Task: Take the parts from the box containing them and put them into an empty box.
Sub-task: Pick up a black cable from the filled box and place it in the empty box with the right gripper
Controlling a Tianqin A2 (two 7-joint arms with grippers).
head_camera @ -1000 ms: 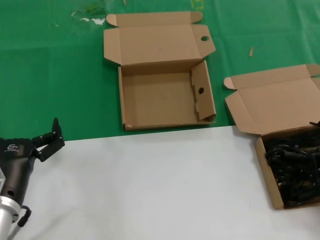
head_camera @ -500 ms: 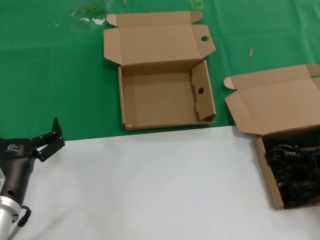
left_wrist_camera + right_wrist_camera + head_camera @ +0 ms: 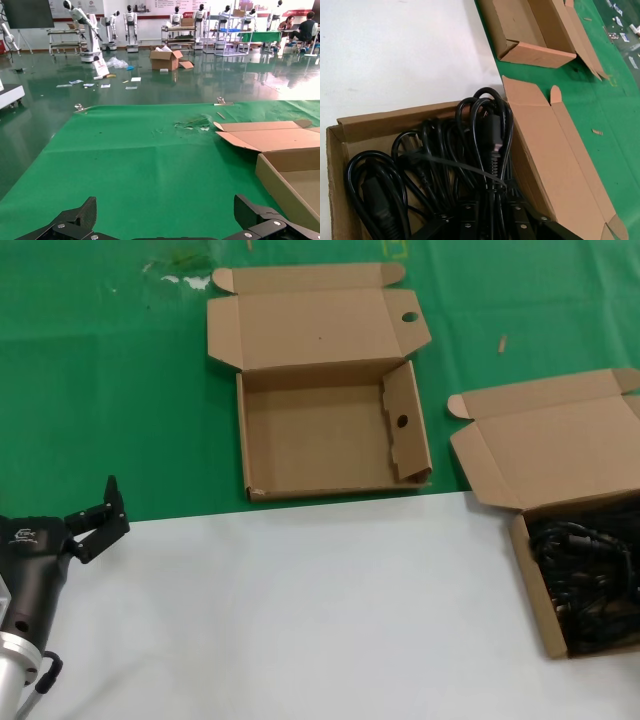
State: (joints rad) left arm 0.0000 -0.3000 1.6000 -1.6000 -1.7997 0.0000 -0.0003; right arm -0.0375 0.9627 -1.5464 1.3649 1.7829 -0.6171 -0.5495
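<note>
Left gripper (image 3: 100, 520) idle at lower left of the head view, fingers spread, holding nothing. Right gripper (image 3: 492, 220) deep among the power cords (image 3: 585, 580) in the plain-lidded box (image 3: 535, 455) at right edge; finger state unclear. Holed-flap box (image 3: 320, 435) top centre, bare.

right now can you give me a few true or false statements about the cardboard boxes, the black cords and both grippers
1. The shallow brown cardboard box with round-holed flaps holds no cords. True.
2. The black power cords lie in the plain-lidded brown cardboard box. True.
3. Both boxes are closed. False: both lids are folded open.
4. The left gripper grips a cord. False: it is open and holds nothing, at the white surface's near left, far from both boxes.
5. The right gripper is over the holed box. False: it is among the cords in the plain-lidded box.
</note>
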